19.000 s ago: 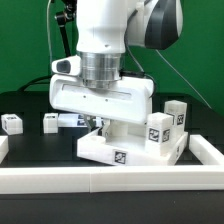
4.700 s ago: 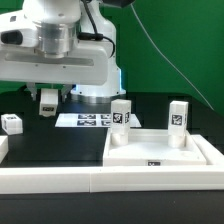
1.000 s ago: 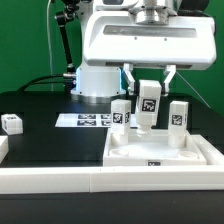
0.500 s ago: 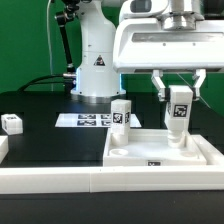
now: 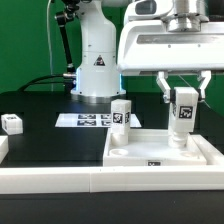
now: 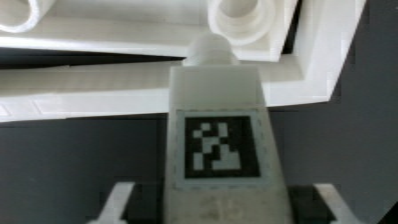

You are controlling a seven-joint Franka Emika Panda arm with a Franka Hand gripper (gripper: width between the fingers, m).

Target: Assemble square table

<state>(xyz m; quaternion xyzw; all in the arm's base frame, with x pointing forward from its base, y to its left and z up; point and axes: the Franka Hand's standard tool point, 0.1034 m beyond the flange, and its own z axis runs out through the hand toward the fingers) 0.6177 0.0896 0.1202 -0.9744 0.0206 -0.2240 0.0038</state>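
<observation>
The white square tabletop (image 5: 150, 153) lies tray-like on the black table, right of centre. One tagged leg (image 5: 121, 114) stands at its back left corner. My gripper (image 5: 183, 98) is shut on another white tagged leg (image 5: 183, 111) and holds it upright over the tabletop's front right part. That leg covers the spot where an earlier leg stood. In the wrist view the held leg (image 6: 222, 130) fills the middle, its narrow tip pointing at a corner of the tabletop (image 6: 311, 60). My gripper (image 6: 222, 205) grips its wide end. A loose leg (image 5: 11, 123) lies far left.
The marker board (image 5: 88, 120) lies flat behind the tabletop, before the arm's base (image 5: 95, 70). A long white border rail (image 5: 80, 182) runs along the front. A small white piece (image 5: 3, 148) shows at the exterior view's left edge.
My gripper has carried the leg toward the exterior view's right, from between the two standing legs to in front of the right one, and dropped slightly. The tabletop and left leg have not moved.
</observation>
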